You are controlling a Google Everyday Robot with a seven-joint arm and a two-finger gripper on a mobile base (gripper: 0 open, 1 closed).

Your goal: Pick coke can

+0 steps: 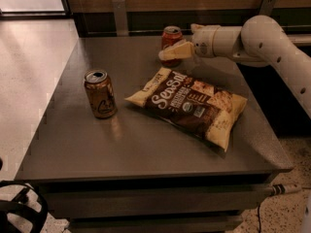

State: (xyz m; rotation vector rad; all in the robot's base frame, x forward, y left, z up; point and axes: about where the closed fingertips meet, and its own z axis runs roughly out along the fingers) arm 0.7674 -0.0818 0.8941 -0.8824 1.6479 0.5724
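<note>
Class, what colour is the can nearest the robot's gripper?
Red, silver top: the coke can, camera view; the gripper is at it.

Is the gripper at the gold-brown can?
No, the gripper is at the coke can near the table's back edge, while the gold-brown can stands alone, far from it.
</note>
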